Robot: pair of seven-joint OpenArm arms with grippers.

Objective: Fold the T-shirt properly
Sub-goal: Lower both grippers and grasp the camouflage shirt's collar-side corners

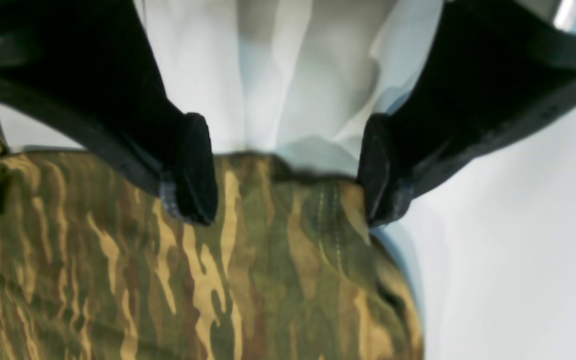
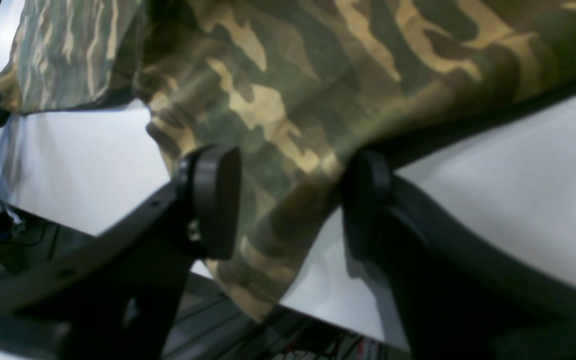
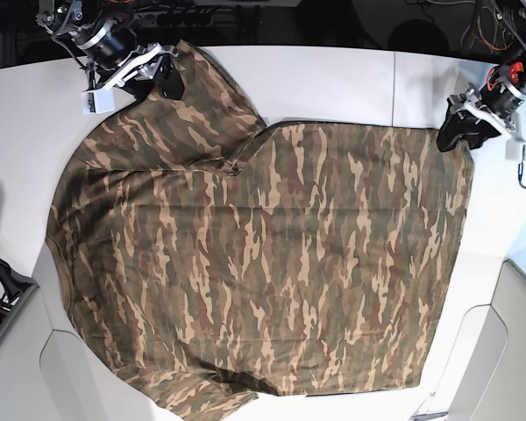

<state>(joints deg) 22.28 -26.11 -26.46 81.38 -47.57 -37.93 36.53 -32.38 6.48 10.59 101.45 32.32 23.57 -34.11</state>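
A white desk (image 3: 333, 79) fills the room's middle, with cables (image 3: 500, 17) and dark clutter past its far edge. The T-shirt (image 3: 263, 263) lies spread flat over most of it, reaching close to the near edge; bare desk stays free along the far side and both ends. The left fingers (image 1: 288, 170) stand wide apart over the shirt's corner hem, holding nothing. The right fingers (image 2: 288, 200) also stand apart, a fold of cloth between them at the desk's edge, not pinched.
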